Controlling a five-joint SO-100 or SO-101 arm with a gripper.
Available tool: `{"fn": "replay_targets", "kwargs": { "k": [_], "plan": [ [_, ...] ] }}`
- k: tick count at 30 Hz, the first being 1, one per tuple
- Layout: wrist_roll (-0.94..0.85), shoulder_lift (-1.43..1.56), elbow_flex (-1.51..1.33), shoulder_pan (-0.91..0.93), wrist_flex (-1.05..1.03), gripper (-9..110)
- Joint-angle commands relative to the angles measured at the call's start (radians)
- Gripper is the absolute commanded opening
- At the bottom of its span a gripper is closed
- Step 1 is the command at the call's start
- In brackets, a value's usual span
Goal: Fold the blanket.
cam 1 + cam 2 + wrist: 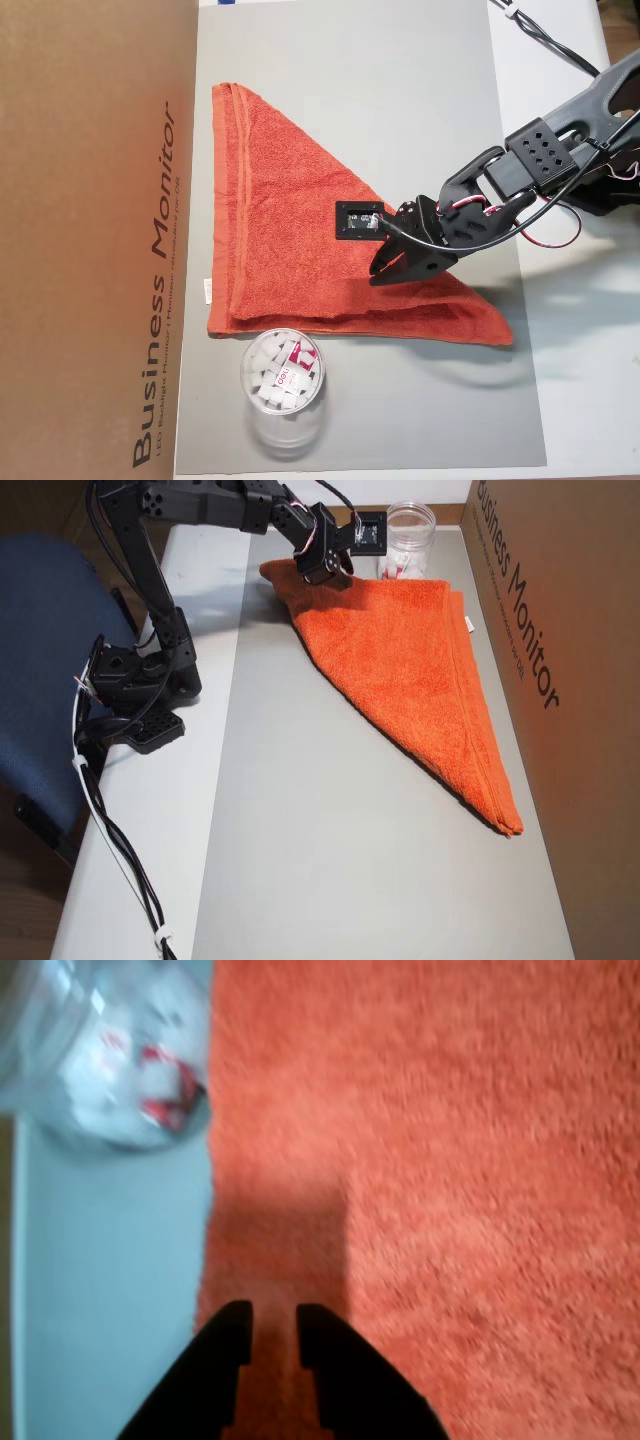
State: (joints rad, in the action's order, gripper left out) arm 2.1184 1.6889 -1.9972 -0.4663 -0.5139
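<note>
- In an overhead view, the orange-red terry-cloth blanket (300, 230) lies on the grey desk (420, 90) doubled into a triangle, its long hemmed edge running beside the brown cardboard box (90, 240). That shape suggests one diagonal fold is already made.
- The black end effector (385, 268) sits over the cloth near the slanted edge, probably placed to press or take up that side for a further fold. A clear plastic jar (283, 385) of white packets stands just below the blanket, one packet showing a red "deli" mark. The box reads "Business Monitor".
- In the wrist view, the two dark fingertips (230, 1335) stand a little apart with only orange pile showing between them; the end effector (272, 1330) looks released, grasping nothing. The blurred jar (100, 1050) sits at top left, beyond the blanket's (450, 1160) edge.
- In the other overhead view, the end effector (325, 575) hovers at the blanket's (410, 670) far corner near the jar (410, 540). The triangle's point reaches toward the camera, and a small white tag (467, 623) shows beside the box (560, 630) printed "Business Monitor".
</note>
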Motion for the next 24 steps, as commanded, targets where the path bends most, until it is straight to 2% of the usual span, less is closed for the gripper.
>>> {"fn": "replay_targets", "kwargs": {
  "k": [1,17,24],
  "plan": [
    [-0.037,0.054,0.029,-0.006,-0.075,3],
    [-0.037,0.054,0.247,-0.040,-0.667,0],
    [-0.037,0.035,0.184,-0.060,-0.663,0]
  ]
}}
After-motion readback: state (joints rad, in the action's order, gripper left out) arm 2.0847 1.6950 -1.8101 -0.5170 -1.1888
